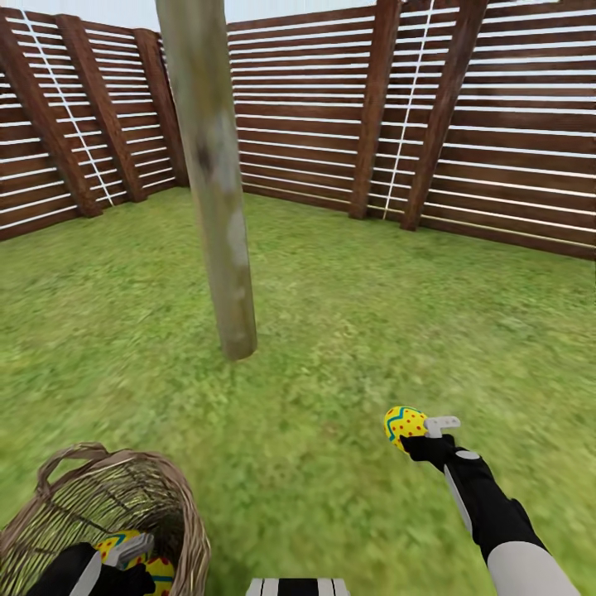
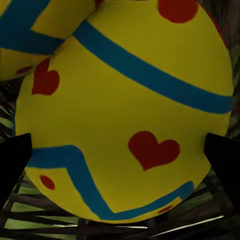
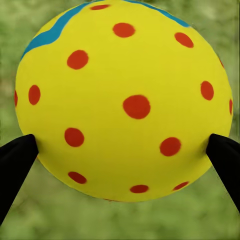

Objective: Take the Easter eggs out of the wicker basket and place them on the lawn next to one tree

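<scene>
- Fingers of the right gripper (image 3: pixel 120 147) press on both sides of a dotted egg (image 3: pixel 122 100), black tips touching its flanks; it is held clear of the grass, out to the right of the tree trunk (image 1: pixel 217 190)
- Left gripper (image 2: pixel 120 150) sits down inside the wicker basket (image 1: pixel 178 505); its dark tips touch either side of a heart-patterned egg (image 2: pixel 125 115), so it looks clamped on it; a third egg (image 2: pixel 30 30) lies against that one in the basket
- To do the step well, I judge: carry the dotted egg nearer the trunk's foot, bring it low before letting go so it does not roll, and set it on the near side, leaving room for two more
- Lift the heart egg straight up, keeping clear of the weave and the loop handle (image 1: pixel 62 463)
- Lawn (image 1: pixel 348 331) is short mottled grass, seemingly level; slatted brown fence (image 1: pixel 314 108) closes the garden behind, well apart from the trunk
</scene>
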{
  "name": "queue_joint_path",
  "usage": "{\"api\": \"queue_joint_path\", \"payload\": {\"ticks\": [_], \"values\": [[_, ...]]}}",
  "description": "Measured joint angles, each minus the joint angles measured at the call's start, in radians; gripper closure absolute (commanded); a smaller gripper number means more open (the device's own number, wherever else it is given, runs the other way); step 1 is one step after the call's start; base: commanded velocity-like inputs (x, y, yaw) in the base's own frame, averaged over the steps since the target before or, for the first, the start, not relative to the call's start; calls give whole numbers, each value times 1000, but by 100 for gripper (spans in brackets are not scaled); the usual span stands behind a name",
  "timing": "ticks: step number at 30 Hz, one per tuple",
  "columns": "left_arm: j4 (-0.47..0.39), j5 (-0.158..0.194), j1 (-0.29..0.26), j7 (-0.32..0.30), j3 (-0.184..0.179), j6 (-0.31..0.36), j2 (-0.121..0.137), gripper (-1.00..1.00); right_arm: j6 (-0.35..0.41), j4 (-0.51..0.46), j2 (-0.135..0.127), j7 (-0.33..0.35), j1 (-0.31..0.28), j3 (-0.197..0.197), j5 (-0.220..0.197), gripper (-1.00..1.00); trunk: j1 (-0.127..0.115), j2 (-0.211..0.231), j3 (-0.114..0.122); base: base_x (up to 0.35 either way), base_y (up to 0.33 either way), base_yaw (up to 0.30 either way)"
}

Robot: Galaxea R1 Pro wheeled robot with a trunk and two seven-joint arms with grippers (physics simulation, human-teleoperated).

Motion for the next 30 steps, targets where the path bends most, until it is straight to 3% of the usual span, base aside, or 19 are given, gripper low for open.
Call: {"api": "queue_joint_path", "payload": {"ticks": [7,12,15,30], "values": [[0,0,0,0,0,0,-2,100,0,1,5,0,0,0,0,100,-3,2,27,0,0,0],[0,-4,0,1,0,-1,-3,100,0,1,12,0,0,0,1,100,-5,3,46,-261,-76,0],[0,-3,0,1,0,-1,-9,100,0,1,12,0,0,22,1,100,-6,4,58,-240,-95,0],[-1,11,0,-2,6,-1,-7,100,0,18,15,0,0,48,2,100,-14,7,116,37,-2,0]]}}
